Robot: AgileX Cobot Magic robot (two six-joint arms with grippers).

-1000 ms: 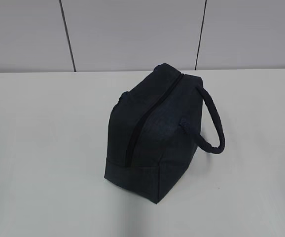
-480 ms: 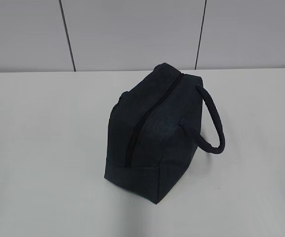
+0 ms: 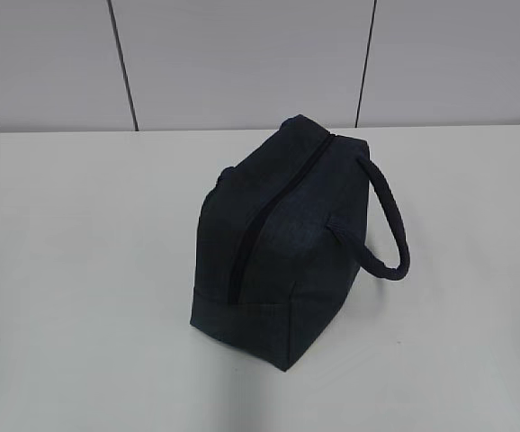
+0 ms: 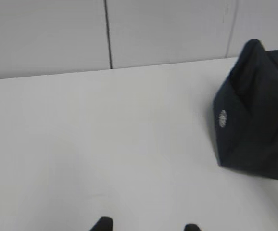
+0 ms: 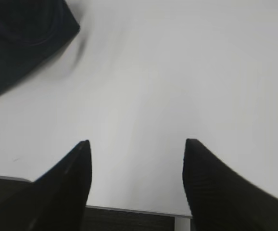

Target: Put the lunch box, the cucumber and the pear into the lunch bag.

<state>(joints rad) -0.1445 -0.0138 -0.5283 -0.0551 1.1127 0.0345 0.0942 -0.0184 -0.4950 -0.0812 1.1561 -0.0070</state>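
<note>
Nothing moved since earlier frame; boxy dark navy fabric lunch bag point(image 3: 282, 236) mid-table, zipped shut, long axis toward back edge. Left gripper point(image 4: 146, 225) parted, empty, bag to its right; right gripper point(image 5: 136, 180) parted, empty, bag to its left, seemingly nearer

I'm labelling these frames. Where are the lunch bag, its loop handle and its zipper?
lunch bag point(image 3: 305, 270): exterior view, on its dark fabric side panel.
loop handle point(image 3: 392, 219): exterior view, on the outer bend of the padded loop.
zipper point(image 3: 253, 241): exterior view, midway along the closed black strip.
</note>
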